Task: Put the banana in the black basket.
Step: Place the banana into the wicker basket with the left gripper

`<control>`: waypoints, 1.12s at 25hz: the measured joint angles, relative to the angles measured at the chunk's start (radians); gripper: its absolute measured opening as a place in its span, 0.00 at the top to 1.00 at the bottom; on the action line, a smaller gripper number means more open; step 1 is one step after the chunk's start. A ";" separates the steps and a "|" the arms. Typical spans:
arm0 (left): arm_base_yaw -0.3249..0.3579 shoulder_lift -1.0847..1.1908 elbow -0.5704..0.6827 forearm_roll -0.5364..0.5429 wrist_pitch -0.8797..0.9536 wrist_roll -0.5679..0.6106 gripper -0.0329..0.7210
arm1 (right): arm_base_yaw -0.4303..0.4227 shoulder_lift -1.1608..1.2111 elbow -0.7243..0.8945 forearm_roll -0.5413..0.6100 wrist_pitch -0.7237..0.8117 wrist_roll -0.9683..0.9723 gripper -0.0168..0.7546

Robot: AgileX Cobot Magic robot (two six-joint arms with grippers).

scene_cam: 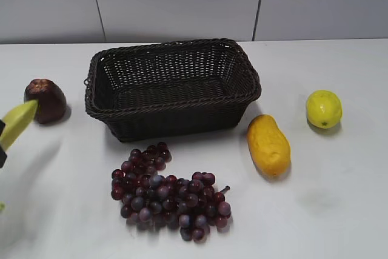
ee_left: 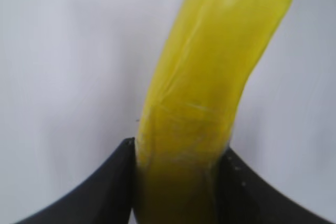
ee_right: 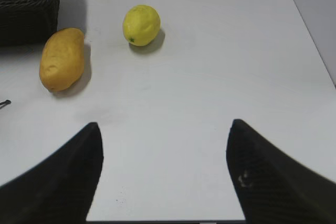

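The large rectangular dark woven wicker basket with flared sides and a braided rim (scene_cam: 173, 86) is sitting on the white worktop (scene_cam: 327, 210) toward its far side, and nothing is lying inside it; its woven floor is showing bare. In the right wrist view only a dark corner of the basket (ee_right: 26, 6) is showing at the top left.

The left hand (ee_left: 178, 182) is clenching the long yellow banana (ee_left: 210, 93): in the left wrist view its two black fingers (ee_left: 107, 182) are pressing against both sides of the fruit, which is running up and away from the hand toward the top of the frame, with white worktop behind it. In the exterior view the banana's yellow-green end (scene_cam: 17, 122) is poking in at the left edge, raised off the worktop and casting a soft shadow below; the hand itself is barely showing there. The basket is lying well to the right of that hand, and a dark red-brown rounded fruit (scene_cam: 45, 99) is sitting just beyond the banana's tip.

The right hand (ee_right: 165, 177) is hanging released above bare worktop, its black fingers (ee_right: 63, 182) spread wide apart and holding nothing. Ahead of it and to its left are lying a stubby orange-yellow oblong fruit (ee_right: 62, 59) and a round yellow lemon (ee_right: 141, 24). A bunch of dark purple grapes (scene_cam: 167, 192) is resting in front of the basket.
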 joint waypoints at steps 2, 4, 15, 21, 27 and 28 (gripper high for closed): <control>0.000 -0.074 -0.040 -0.025 0.009 0.000 0.40 | 0.000 0.000 0.000 0.000 0.000 0.000 0.22; 0.000 -0.118 -0.092 -0.065 0.008 0.000 0.40 | 0.000 0.000 0.000 0.000 0.000 0.000 0.22; -0.218 -0.009 -0.451 -0.168 -0.101 0.000 0.40 | 0.000 0.000 0.000 0.000 0.000 0.000 0.22; -0.371 0.161 -0.528 -0.183 -0.306 0.000 0.40 | 0.000 0.000 0.000 0.000 0.000 0.000 0.22; -0.444 0.303 -0.531 -0.190 -0.452 0.000 0.40 | 0.000 0.000 0.000 0.000 0.000 0.000 0.22; -0.447 0.323 -0.531 -0.190 -0.458 0.000 0.40 | 0.000 0.000 0.000 0.000 0.000 0.000 0.22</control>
